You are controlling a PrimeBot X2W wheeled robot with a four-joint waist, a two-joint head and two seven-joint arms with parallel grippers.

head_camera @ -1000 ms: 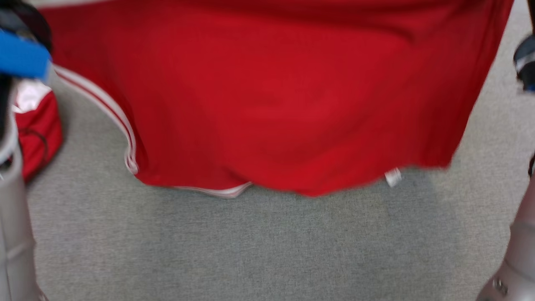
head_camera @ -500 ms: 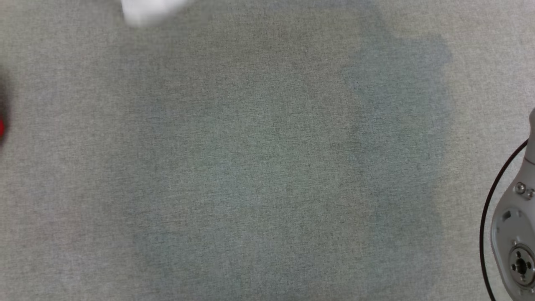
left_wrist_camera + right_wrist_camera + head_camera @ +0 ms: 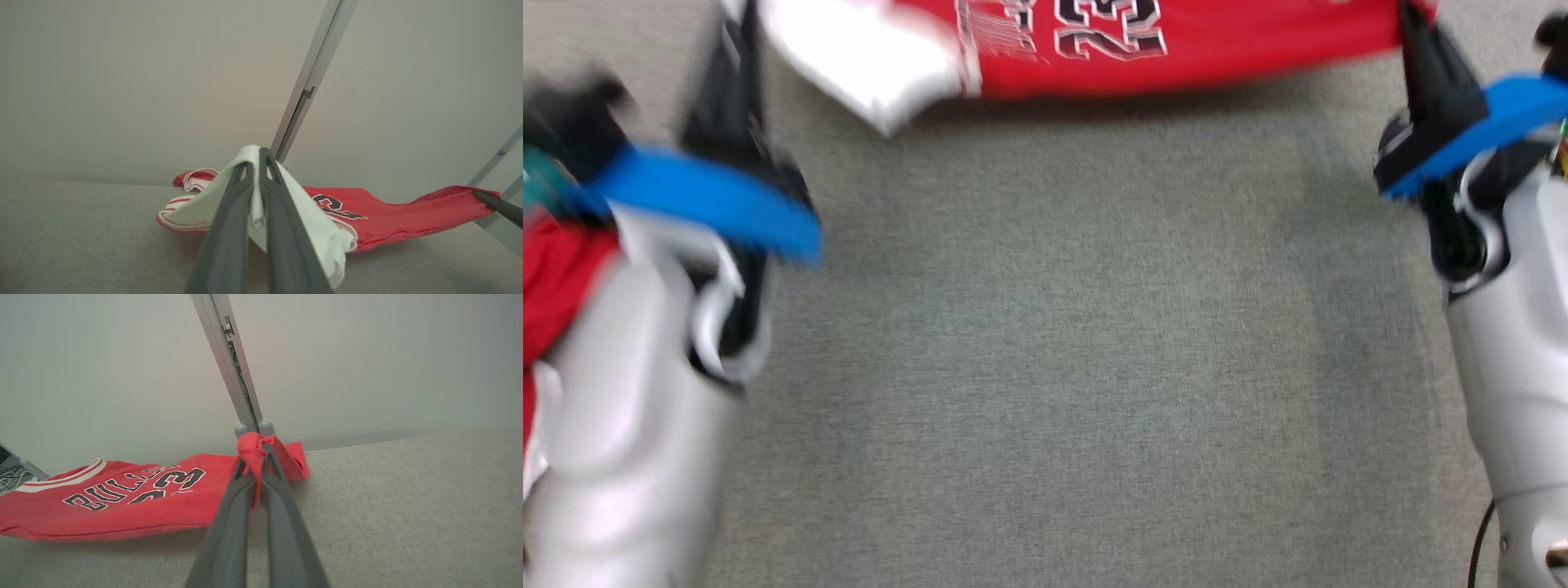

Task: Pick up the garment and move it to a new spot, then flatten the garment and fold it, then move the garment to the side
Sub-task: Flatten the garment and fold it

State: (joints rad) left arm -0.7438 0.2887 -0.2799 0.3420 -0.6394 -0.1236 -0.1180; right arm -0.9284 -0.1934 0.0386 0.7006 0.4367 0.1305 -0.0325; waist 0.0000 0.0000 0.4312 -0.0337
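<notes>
**Inspector:** Report the grips, nearest first.

**Operator:** My left gripper [image 3: 255, 159] is closed hard on a white fold of the garment [image 3: 388, 212], and the cloth drapes over both fingers. My right gripper [image 3: 256, 467] is clamped the same way on a bunched red corner.

**Inspector:** Where is the garment?

**Operator:** It is strung between the two grips, along the top edge of the head view, with the printed number facing up. In the wrist views both held ends stand raised and the middle sags low toward the grey table [image 3: 1045, 367]. I cannot tell whether the middle touches the table. The head view is blurred.

**Inspector:** What step is in hand?

**Operator:** In my judgement, spreading the garment flat ahead of the fold.

**Inspector:** What does that require?

**Operator:** Neither grip should loosen. The pull should be equal on both sides so the near edge runs straight. Both ends should come down together and level, and I should release only once the cloth lies on the table.

One defect to note: the white fold at the left is turned over. It would probably lie doubled unless it is drawn outward first.

**Inspector:** Anything beyond the garment?

**Operator:** A metal post [image 3: 229, 363] rises behind the garment against a plain wall. The cloth should be laid short of it.
</notes>
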